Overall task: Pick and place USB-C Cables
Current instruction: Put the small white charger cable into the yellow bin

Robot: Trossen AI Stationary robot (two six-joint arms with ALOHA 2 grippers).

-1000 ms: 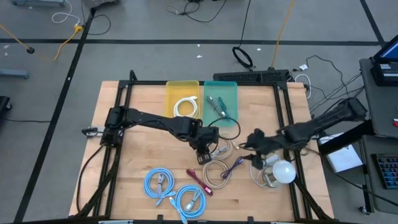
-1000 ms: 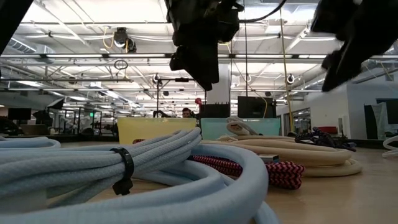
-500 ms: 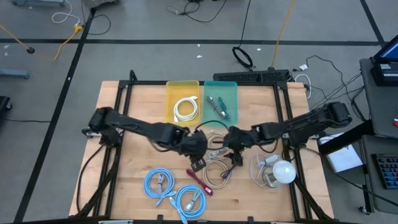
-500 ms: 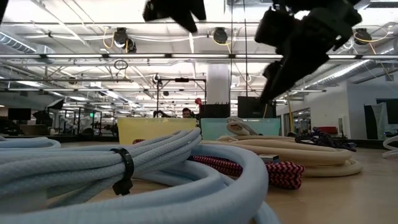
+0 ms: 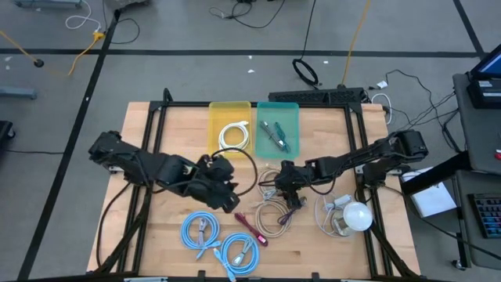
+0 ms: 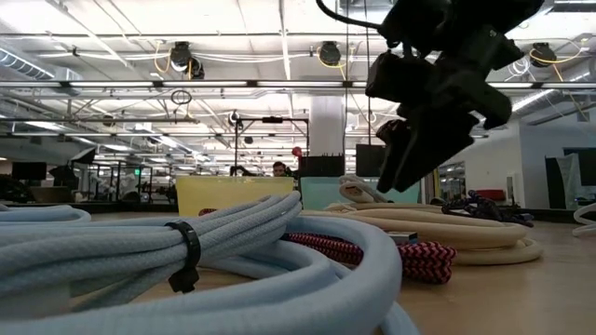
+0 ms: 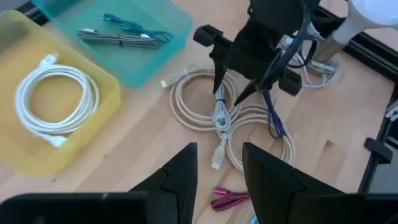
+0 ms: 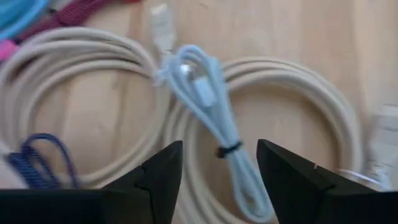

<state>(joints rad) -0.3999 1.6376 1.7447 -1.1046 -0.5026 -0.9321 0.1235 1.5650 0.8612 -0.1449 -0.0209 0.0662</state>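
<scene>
Your right gripper [image 8: 217, 171] hangs with its fingers spread, grasping nothing, straddling a small bundled pale cable [image 8: 214, 134] that lies across the two beige coils [image 5: 272, 205] near the table's centre. Your left gripper [image 7: 217, 168], also parted and empty, sits at about nine o'clock from them. A white coil [image 5: 233, 137] rests in the yellow tray [image 5: 215, 113] at twelve o'clock.

Beige coils [image 5: 271, 205] seemingly crowd the table [image 5: 156, 235] between both arms

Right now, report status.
Right claw open, above small pale cable on beige coils. Left claw open, empty, nearby. Nothing blocking.
</scene>
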